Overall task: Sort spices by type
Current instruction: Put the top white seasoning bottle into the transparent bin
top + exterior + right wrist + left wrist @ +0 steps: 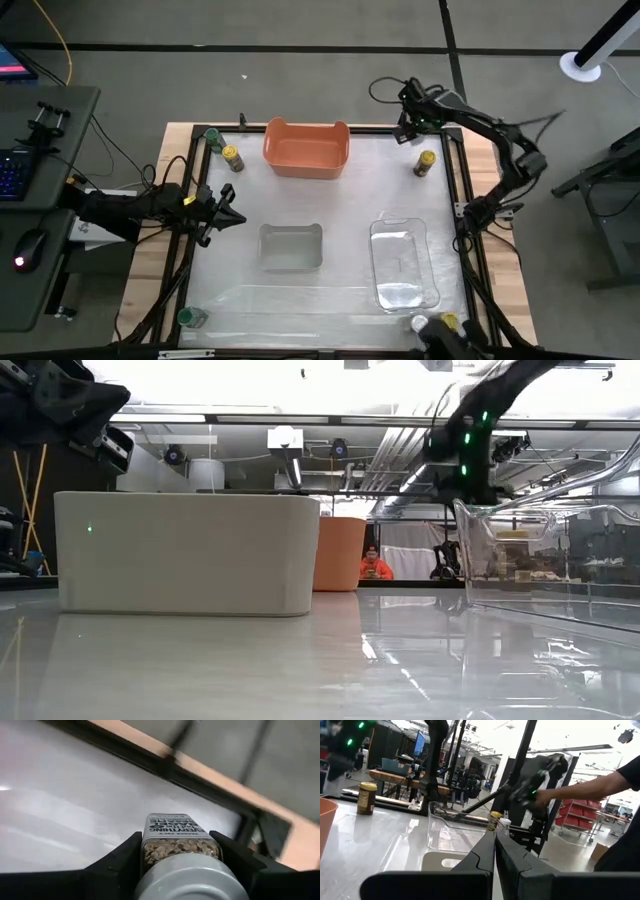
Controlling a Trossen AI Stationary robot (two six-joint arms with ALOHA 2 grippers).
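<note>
2 dark fingers of the right gripper (182,865) sit tight against both sides of a spice jar (182,847) with a pale grey cap, clamped on its glass body; brown seeds show inside under a printed label. From above, the right gripper (410,122) is at the table's far right corner, near a yellow-capped jar (425,163) standing on the white table (340,200). The left gripper (228,217) waits at the left edge beside the grey tray (291,247), its fingers pressed together on nothing. 2 more jars (224,148) stand left of the orange bin (305,148); others stand at the near corners.
</note>
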